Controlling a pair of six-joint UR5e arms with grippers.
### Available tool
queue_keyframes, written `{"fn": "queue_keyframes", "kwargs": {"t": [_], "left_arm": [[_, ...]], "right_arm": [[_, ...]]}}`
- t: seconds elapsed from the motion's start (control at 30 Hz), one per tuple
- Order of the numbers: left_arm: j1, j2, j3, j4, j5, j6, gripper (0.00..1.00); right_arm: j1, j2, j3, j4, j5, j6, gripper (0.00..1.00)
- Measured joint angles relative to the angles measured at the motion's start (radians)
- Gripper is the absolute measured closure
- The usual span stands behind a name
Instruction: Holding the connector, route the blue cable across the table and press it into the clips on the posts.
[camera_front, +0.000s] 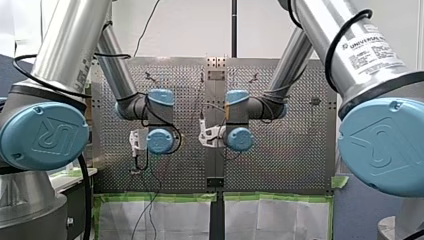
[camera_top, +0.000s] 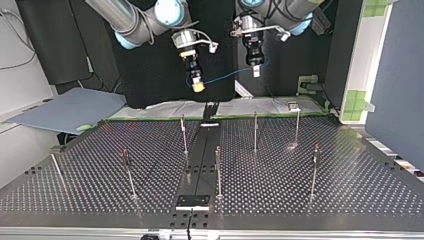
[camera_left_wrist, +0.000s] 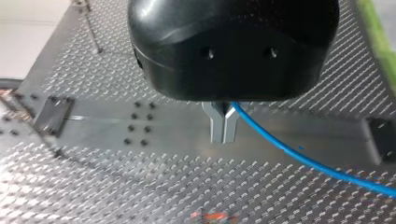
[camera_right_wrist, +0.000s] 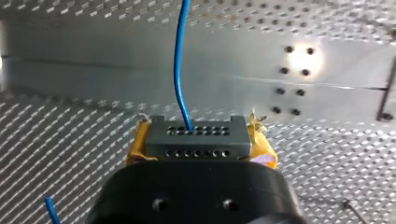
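- Steel table, perforated all over, runs wide to its near edge in the top view. A smooth dark middle strip splits it in two.
- Thin upright posts stand well apart on both sides of the middle strip, with open lanes of bare plate between them.
- Both grippers hang high above the far end of the middle strip, well clear of the post tops.
- My right gripper is nearly over that far end. Its yellow pads clamp the connector, a grey block with two rows of small holes.
- Thin and smooth, the blue cable leaves one hole of the connector and runs ahead across the middle strip.
- My left gripper is right of the strip in the top view. Its metal fingers are drawn narrow and pinch the blue cable, which trails off sideways.
- In the top view the cable spans the gap between the grippers in a shallow sag, in the air above the posts.
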Motion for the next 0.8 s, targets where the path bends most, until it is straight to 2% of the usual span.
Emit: {"fn": "queue_keyframes", "kwargs": {"t": [0.4, 0.5, 0.63, 0.8], "left_arm": [[0.029, 0.096, 0.095, -0.096, -0.096, 0.015, 1.00], [0.038, 0.121, 0.113, -0.121, -0.121, 0.013, 1.00], [0.063, 0.155, 0.120, -0.155, -0.147, 0.002, 1.00], [0.109, 0.202, 0.122, -0.201, -0.123, -0.017, 1.00]], "right_arm": [[-0.007, -0.096, -0.095, 0.096, -0.091, 0.068, 1.00], [-0.007, -0.122, -0.116, 0.122, -0.102, 0.075, 1.00], [-0.001, -0.154, -0.144, 0.154, -0.117, 0.073, 1.00], [0.007, -0.197, -0.184, 0.198, -0.121, 0.076, 1.00]]}}
